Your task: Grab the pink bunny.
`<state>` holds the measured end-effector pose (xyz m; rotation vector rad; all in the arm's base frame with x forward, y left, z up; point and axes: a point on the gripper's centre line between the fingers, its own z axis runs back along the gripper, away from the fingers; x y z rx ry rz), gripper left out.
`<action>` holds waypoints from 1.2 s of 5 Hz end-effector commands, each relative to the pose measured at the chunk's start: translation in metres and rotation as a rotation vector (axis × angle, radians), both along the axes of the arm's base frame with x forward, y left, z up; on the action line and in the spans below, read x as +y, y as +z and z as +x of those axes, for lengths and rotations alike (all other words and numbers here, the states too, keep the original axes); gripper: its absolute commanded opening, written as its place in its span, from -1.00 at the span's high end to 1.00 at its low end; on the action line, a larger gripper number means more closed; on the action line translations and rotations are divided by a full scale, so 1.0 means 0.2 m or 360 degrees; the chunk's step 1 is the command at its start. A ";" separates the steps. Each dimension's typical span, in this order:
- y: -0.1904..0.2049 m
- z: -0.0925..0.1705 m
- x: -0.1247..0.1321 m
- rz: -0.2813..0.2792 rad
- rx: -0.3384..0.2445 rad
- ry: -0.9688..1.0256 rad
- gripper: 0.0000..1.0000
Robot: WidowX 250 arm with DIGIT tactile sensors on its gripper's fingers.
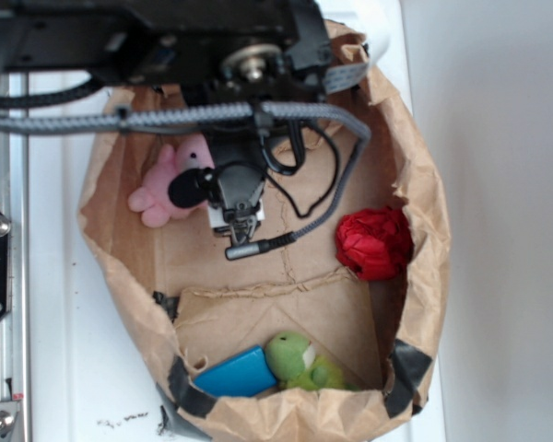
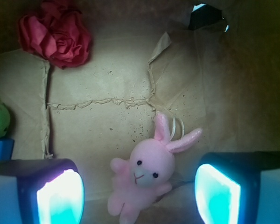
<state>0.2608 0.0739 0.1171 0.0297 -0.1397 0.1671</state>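
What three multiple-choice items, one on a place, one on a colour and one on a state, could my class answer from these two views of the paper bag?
1. In the wrist view, where does the pink bunny lie?
A. Between the two fingers
B. On the red paper ball
C. Outside the paper bag

2. What colour is the plush toy beside the blue block?
A. Yellow
B. Green
C. Black

3. How is the gripper?
A. Shut on the bunny
B. Shut on nothing
C. Open

Key: 1 A, a finger shows on each side of it; 2 B, the green plush toy touches the block; 3 C, the fingers stand apart, clear of the bunny.
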 end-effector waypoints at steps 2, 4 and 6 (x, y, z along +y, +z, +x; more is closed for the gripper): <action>-0.11 -0.15 0.02 -0.0045 -0.0023 0.0057 -1.00; -0.11 -0.15 0.02 -0.0045 -0.0023 0.0057 -1.00; -0.30 0.03 0.01 0.0019 -0.0021 0.0128 -1.00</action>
